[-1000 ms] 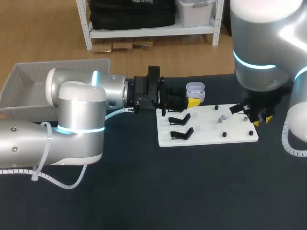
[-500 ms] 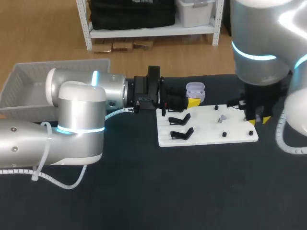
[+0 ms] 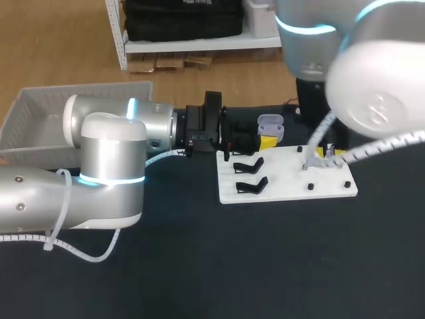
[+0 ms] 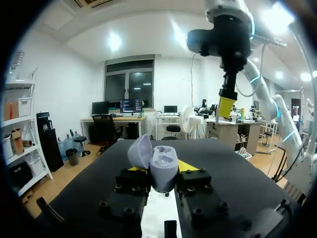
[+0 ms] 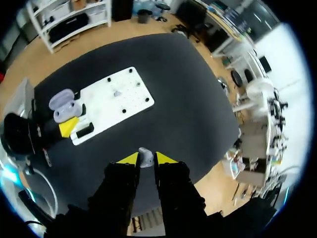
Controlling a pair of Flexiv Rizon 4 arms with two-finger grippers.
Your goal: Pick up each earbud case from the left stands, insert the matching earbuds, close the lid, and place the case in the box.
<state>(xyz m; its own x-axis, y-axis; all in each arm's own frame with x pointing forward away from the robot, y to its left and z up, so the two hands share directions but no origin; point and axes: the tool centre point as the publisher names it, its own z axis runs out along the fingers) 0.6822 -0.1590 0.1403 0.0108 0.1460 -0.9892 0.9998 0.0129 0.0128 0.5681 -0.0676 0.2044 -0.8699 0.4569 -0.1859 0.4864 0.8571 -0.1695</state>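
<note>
Dark matte table top (image 3: 199,266), spreading out on every side of a white rectangular board (image 3: 285,189). Lies flat on that top, long edges running left to right. Small black pegs (image 3: 310,187) upright on the board's right half, well apart from one another, two near its front edge. In the right wrist view, same board (image 5: 124,101) on the table (image 5: 168,114), pegs (image 5: 147,99) as dark dots near its corners.
</note>
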